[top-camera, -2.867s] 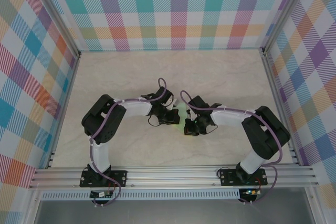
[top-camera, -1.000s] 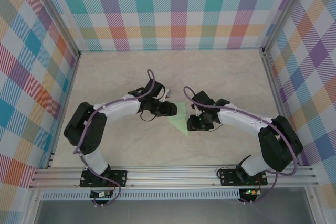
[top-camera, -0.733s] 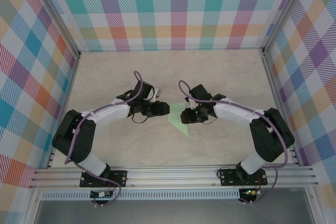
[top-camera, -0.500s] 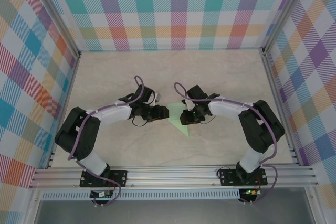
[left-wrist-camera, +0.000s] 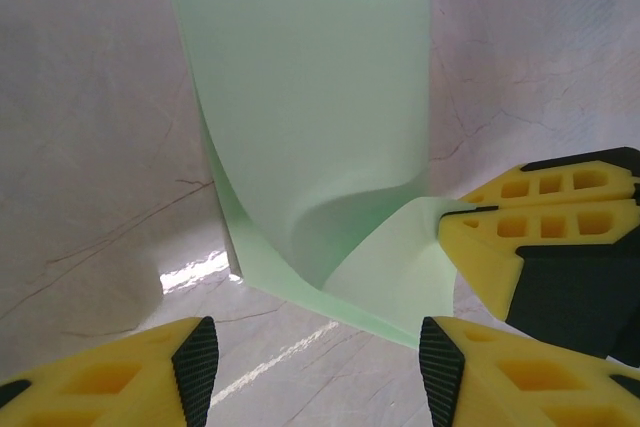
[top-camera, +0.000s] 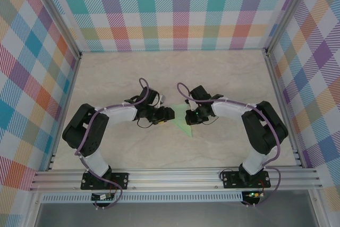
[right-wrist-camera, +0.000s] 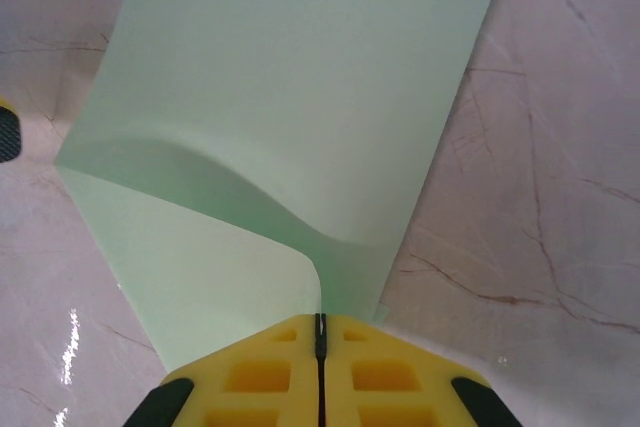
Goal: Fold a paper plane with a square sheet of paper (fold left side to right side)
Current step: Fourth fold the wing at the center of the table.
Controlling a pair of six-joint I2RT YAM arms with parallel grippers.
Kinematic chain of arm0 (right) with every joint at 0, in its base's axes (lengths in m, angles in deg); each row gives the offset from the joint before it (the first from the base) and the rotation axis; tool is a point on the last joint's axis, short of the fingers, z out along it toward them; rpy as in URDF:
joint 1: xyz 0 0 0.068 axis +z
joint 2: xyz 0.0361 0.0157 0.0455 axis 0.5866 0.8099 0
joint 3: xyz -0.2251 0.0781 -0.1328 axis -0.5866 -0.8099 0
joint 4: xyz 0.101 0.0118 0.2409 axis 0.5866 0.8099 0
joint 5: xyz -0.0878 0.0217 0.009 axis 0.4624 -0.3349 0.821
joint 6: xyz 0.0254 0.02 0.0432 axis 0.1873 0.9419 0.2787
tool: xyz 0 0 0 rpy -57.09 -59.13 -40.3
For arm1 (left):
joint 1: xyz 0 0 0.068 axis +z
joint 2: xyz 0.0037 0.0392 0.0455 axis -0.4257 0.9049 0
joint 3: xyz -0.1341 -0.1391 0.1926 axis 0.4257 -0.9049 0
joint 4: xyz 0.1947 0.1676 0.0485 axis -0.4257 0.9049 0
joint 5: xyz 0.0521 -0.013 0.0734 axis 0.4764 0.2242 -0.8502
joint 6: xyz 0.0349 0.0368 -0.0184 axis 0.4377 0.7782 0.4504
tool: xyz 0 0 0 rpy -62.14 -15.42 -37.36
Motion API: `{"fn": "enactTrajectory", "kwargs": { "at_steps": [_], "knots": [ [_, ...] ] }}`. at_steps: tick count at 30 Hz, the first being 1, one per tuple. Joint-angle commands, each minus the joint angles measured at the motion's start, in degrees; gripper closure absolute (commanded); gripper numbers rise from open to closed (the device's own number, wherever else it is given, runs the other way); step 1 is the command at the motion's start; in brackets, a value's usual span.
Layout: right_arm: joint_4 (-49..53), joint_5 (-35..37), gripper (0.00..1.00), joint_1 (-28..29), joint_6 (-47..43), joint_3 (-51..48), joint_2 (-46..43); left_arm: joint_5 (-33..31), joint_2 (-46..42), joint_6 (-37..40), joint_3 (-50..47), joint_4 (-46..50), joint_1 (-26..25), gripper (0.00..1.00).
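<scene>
Top external view: the folded square sheet of paper (top-camera: 186,126) lay on the table (top-camera: 122,78), its long axis slanting near-far, tip pointing near-right. The right gripper (right-wrist-camera: 320,325) pinched its corner. The left gripper (left-wrist-camera: 318,352), gaping and empty, had edged closer.

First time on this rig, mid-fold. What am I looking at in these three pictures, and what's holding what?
You are looking at two robot arms, the left arm and the right arm, bolted at the near edge of a pale table. Each ends in a two-finger gripper with yellow fingers. The wide picture comes from a fixed camera above and behind the arms. The two close-ups come from cameras on the wrists, each looking past its own fingers. On the table lies one pale green sheet of paper, part of it lifted and curling over. The right gripper is shut, pinching an edge of the sheet. The left gripper is open just in front of the sheet, holding nothing.
</scene>
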Motion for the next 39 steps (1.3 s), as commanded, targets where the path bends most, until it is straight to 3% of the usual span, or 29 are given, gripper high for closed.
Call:
{"fn": "enactTrajectory", "kwargs": {
  "at_steps": [1, 25, 30, 35, 39],
  "knots": [
    [0.03, 0.06, 0.92, -0.31, -0.17, -0.68, -1.85, 1.8, 1.65, -1.47, 1.79, -2.2, -1.1, 0.43],
    [-0.68, -0.42, 0.9, -0.38, -0.44, -2.39, -3.43, 1.03, 6.12, -2.56, 5.99, -1.68, -2.71, 0.59],
    [-0.72, 2.88, 0.77, -0.38, -0.04, -3.82, -8.04, 1.12, 6.68, -2.67, 7.95, -1.18, -2.71, 0.71],
    [-0.99, 6.41, 0.64, 0.12, 0.75, -7.24, -15.88, 1.29, 5.96, -3.27, 8.34, -1.24, -2.89, 0.71],
    [-2.35, 11.44, 0.58, 4.0, 2.05, -11.76, -22.35, 1.38, 5.57, -3.61, 8.4, -1.38, -3.06, 0.71]
  ]
}}
